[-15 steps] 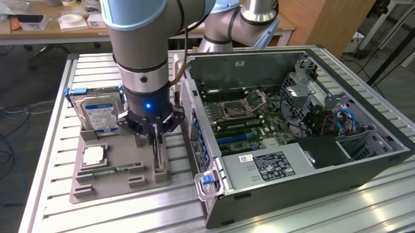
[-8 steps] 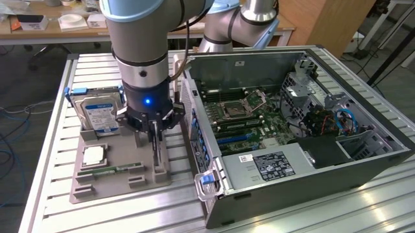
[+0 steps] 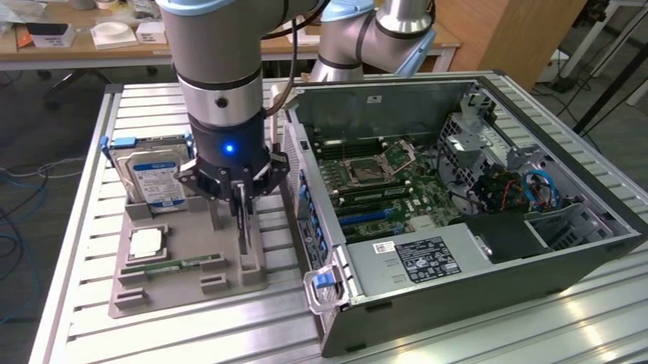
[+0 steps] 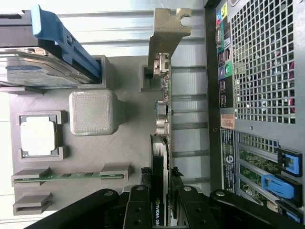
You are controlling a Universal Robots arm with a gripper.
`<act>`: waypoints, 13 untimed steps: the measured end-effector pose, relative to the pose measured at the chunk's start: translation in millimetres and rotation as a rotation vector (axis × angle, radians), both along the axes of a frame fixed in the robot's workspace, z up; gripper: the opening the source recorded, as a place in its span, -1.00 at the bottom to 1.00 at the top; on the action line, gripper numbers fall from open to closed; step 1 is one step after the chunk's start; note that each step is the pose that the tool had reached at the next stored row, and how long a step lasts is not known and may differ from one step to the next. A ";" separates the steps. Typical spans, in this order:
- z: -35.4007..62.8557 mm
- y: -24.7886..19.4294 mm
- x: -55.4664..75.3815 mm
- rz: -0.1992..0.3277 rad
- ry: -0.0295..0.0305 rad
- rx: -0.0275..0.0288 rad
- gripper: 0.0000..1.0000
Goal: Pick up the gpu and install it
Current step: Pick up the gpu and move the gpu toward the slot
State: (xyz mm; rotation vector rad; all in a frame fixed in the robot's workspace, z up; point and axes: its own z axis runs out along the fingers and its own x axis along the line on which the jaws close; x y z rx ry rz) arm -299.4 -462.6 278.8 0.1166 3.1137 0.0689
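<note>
Grey-tray side of the job, pick-up step: gripping the gpu (image 4: pixel 161 143), a thin flat rectangular expansion card with a black face, copper-brown board side and slim silver metal end bracket (image 4: pixel 167 33). Held upright in the air above the grey printed plastic holder tray (image 3: pixel 193 292), just beside the open dark metal computer case (image 3: pixel 456 303). Already lifted, judging by the bracket end clear of its slot; not installed yet.

Reaching straight down over the card with the black gripper (image 3: pixel 239 206). Pinching with the fingers (image 4: pixel 138 202) at a narrow, partway gap, one on each face near the card's top edge, apparently touching both sides and holding nothing else.

Judging the grip: needing to stay square on so thin a card.

Sharing the tray, well apart from the grip: boxy silver hard drive with blue-white label (image 3: pixel 152 178), slim green memory stick (image 3: pixel 177 265).
</note>
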 end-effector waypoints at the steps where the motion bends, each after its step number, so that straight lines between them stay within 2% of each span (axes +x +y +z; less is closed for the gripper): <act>1: 0.5 0.0 0.0 0.000 0.0000 0.0000 -0.47; 13: 1.0 0.0 0.0 0.000 0.0001 -0.0001 -0.47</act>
